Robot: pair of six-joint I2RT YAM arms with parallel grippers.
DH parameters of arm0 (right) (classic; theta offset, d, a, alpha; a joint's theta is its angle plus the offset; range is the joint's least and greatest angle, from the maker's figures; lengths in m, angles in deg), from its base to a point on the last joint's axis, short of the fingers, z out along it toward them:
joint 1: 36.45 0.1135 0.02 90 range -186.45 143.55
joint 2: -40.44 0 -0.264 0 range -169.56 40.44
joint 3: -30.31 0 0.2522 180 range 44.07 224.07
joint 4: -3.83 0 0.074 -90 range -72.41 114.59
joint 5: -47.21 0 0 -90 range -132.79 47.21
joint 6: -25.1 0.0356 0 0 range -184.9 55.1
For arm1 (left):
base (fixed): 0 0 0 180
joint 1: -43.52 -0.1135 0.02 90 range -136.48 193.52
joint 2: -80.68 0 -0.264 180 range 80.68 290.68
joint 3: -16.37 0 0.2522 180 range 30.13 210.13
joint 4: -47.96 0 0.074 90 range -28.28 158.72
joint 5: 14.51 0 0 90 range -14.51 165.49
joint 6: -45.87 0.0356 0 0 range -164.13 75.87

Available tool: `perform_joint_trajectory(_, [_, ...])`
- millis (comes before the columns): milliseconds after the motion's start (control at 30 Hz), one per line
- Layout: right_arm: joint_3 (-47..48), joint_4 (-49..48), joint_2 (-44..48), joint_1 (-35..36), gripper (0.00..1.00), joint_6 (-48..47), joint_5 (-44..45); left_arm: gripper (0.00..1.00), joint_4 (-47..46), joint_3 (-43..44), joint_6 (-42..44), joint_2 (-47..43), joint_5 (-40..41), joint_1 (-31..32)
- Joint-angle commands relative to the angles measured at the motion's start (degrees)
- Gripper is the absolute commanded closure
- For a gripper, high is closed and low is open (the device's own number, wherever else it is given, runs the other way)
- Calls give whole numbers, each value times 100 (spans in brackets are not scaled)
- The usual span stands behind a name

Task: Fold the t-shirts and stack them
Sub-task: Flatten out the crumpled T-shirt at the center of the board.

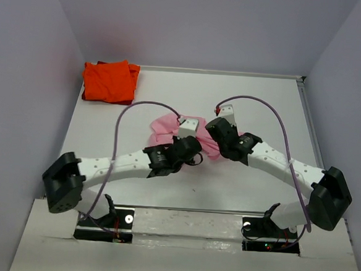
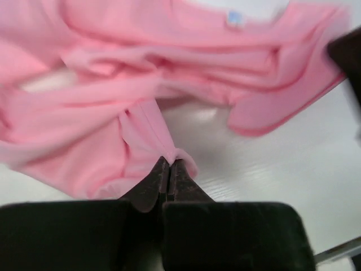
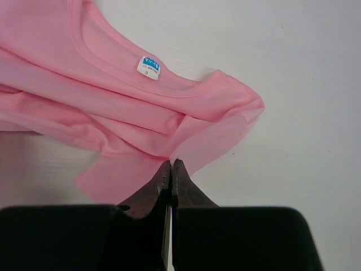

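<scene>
Because such cloth looks thin, limp and light, likely to sag and bunch, hems and shoulder seams seem the best holds: orange shirt (image 1: 110, 82), folded, far-left corner of the table (image 1: 263, 104); pink shirt (image 1: 168, 127), crumpled, mid-table. Grips: left gripper (image 2: 169, 167) pinched shut on a gathered pink fold; right gripper (image 3: 171, 165) pinched shut on the sleeve edge near the collar (image 3: 121, 76).

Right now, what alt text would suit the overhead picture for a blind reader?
Seen from above, the left arm and right arm meet over a crumpled pink t-shirt on the white table. An orange-red t-shirt lies roughly folded in the far left corner.
</scene>
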Motion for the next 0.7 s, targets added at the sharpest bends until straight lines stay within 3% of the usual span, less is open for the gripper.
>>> perform_joint_trajectory(0, [44,-157,297,-22,100,50,254,100,1197,824,534,-1487,1188,-95])
perform_joint_trajectory(200, [132,-193,437,-22,100,-29,306,100,1690,1335,1412,-2972,2164,-341])
perform_joint_trajectory(400, [246,-193,517,-75,100,-134,403,100,1998,1555,1896,-3299,2261,-947])
perform_joint_trajectory(667, [764,-237,596,-382,100,-520,500,100,1753,1985,2529,-3502,1981,-1545])
